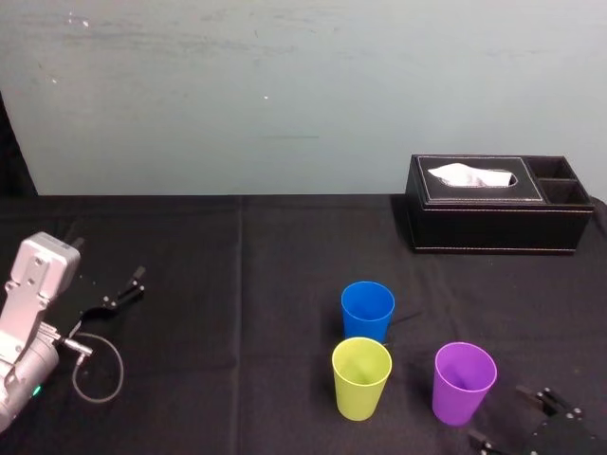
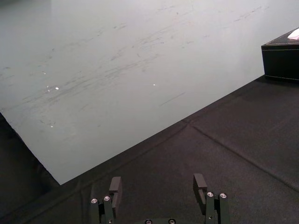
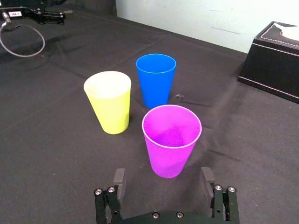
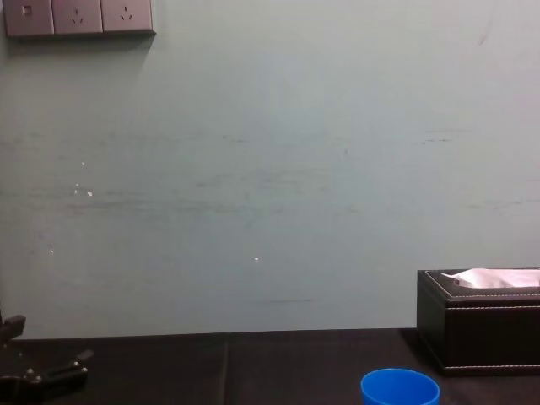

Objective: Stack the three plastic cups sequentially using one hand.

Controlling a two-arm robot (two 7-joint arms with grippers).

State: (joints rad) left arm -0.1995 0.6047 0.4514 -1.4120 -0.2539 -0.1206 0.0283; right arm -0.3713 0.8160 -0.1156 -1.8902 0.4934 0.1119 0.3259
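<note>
The blue cup (image 1: 367,309) is showing smooth, faintly glossy plastic. The yellow-green cup (image 1: 360,376) just in front of it is looking the same. So is the purple cup (image 1: 464,381), nearer the robot and to the blue cup's right, with its thin wall glowing slightly translucent. Under the blue cup a matt black cloth (image 1: 237,284) is lying with a soft crease. Behind the blue cup and to its right, the tissue box (image 1: 493,226) is showing black leather-like grain with pale stitching, and a white paper tissue (image 1: 471,175) is puffing out. The wall (image 1: 285,95) beyond is wearing matt pale paint, scuffed and scratched. Far to the blue cup's left, the left arm (image 1: 36,284) is gleaming as silver metal. The right gripper (image 3: 163,175) is showing matt black fingers with bright metal screw heads.
</note>
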